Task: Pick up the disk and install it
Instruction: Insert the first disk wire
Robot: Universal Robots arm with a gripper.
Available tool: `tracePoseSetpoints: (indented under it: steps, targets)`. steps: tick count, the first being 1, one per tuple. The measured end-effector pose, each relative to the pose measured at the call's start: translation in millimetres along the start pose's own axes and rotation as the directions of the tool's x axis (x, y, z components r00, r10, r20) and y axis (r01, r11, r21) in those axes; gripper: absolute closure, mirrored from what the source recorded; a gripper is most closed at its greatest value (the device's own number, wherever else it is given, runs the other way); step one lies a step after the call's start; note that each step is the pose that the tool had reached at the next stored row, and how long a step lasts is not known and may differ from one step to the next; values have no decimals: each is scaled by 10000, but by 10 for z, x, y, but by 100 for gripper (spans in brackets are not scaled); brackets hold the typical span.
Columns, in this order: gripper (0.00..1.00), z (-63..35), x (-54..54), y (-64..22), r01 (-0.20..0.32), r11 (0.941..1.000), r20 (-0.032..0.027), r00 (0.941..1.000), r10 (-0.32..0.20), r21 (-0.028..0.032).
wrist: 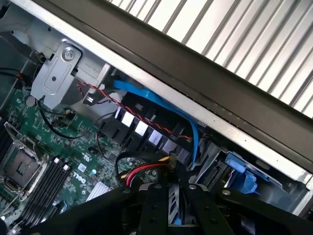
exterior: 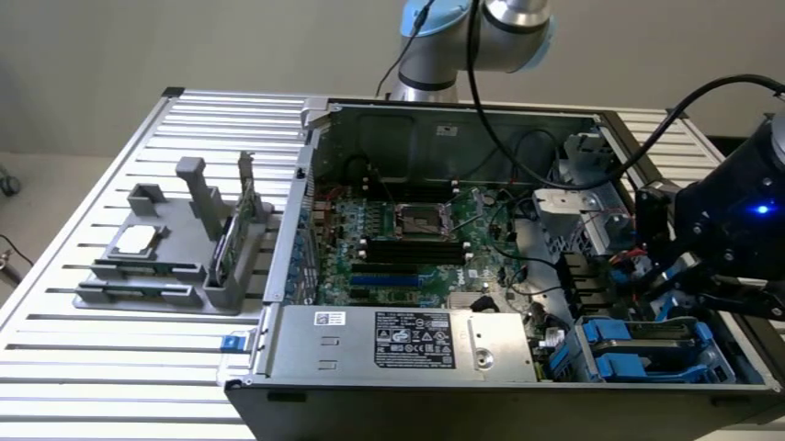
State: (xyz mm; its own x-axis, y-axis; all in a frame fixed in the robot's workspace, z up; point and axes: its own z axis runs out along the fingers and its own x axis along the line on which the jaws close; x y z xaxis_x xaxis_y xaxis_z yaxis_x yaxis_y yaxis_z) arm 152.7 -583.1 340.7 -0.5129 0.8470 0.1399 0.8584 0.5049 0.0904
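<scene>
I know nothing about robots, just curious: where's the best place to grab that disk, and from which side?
Probably across its two flat faces, coming in from one edge, as the gripper does: the disk is thin and sits edge-on between the closed jaws, blue frame showing.

Looking down into the open computer case, with the green motherboard and its empty processor socket along one side. Black gripper closed on a thin upright piece with a blue lower edge, possibly the disk, above a blue-trimmed drive bay by the case wall. Blue cable and red-black twisted wires strung beneath the case rim.
</scene>
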Motion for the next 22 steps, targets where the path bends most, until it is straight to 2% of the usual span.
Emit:
tracePoseSetpoints:
  steps: [3,7,10,14,19,21,22]
  targets:
    - [82,0,0,0,-212,9997,9,9998,212,117]
    - [82,-6,1,1,-404,9989,117,9991,401,248]
    - [82,-18,3,2,-511,9982,218,9985,504,320]
    - [82,-51,7,5,-680,9970,293,9973,670,357]
    - [82,-72,9,7,-1067,9937,359,9938,1055,348]
    - [82,-77,10,7,-1218,9919,414,9919,1204,350]
    - [82,-78,9,7,-1282,9911,461,9909,1265,359]
